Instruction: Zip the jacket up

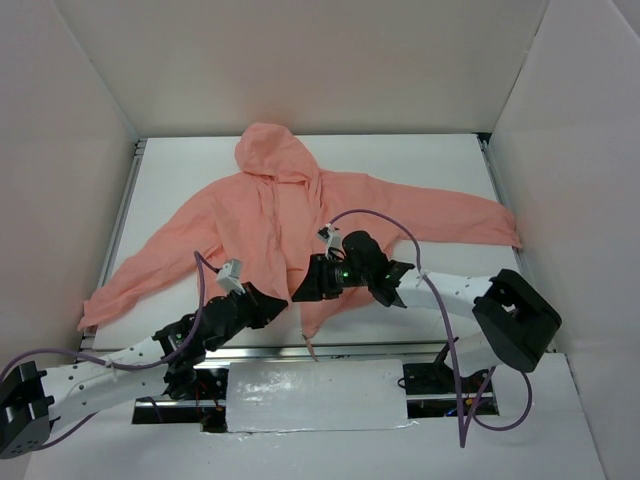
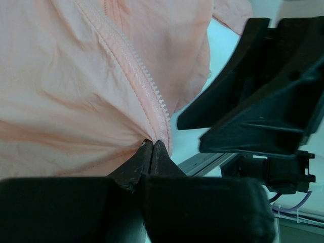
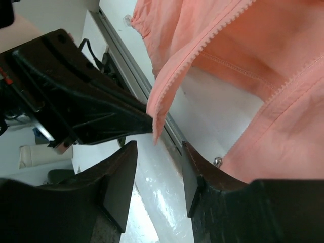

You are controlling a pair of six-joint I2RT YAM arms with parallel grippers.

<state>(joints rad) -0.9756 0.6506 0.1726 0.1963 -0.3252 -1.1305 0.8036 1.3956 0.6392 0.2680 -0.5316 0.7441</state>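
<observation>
The salmon-pink jacket (image 1: 290, 215) lies spread on the white table, hood at the far side and front open at the bottom. My left gripper (image 1: 278, 303) is shut on the lower end of one zipper edge (image 2: 144, 76), its fingertips (image 2: 152, 143) pinching the fabric at the hem. My right gripper (image 1: 303, 287) is open just beside it. In the right wrist view the held corner (image 3: 157, 121) of the jacket (image 3: 263, 50) hangs just above the gap between the open fingers (image 3: 158, 157). A small metal zipper piece (image 3: 217, 162) shows by the right finger, on the other panel.
A metal rail (image 1: 340, 349) runs along the table's near edge, with a shiny white board (image 1: 315, 395) in front of it. White walls enclose the table on three sides. Purple cables (image 1: 380, 215) loop over the jacket from both arms. The two grippers are almost touching.
</observation>
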